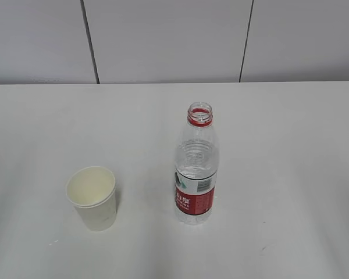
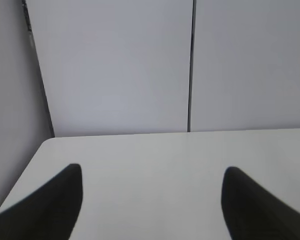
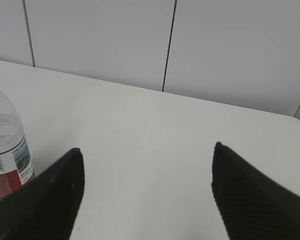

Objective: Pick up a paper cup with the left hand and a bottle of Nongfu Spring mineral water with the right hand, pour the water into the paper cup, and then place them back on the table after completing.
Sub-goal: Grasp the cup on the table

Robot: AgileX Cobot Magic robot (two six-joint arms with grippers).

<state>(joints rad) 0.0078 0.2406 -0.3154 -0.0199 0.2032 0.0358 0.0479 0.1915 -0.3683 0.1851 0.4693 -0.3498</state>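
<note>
A white paper cup [image 1: 92,197] stands upright and empty on the white table [image 1: 291,145], front left. To its right stands an uncapped clear bottle [image 1: 195,165] with a red label and a red neck ring; water fills its lower part. Neither arm shows in the exterior view. In the left wrist view my left gripper [image 2: 152,172] is open above bare table, nothing between its black fingers [image 2: 60,200]. My right gripper [image 3: 147,152] is open too, with the bottle [image 3: 5,150] off to the left of its left finger [image 3: 55,195], apart from it.
A grey panelled wall [image 1: 174,40] with dark seams runs along the table's far edge. The table's left corner [image 2: 45,142] shows in the left wrist view and its right corner [image 3: 297,120] in the right wrist view.
</note>
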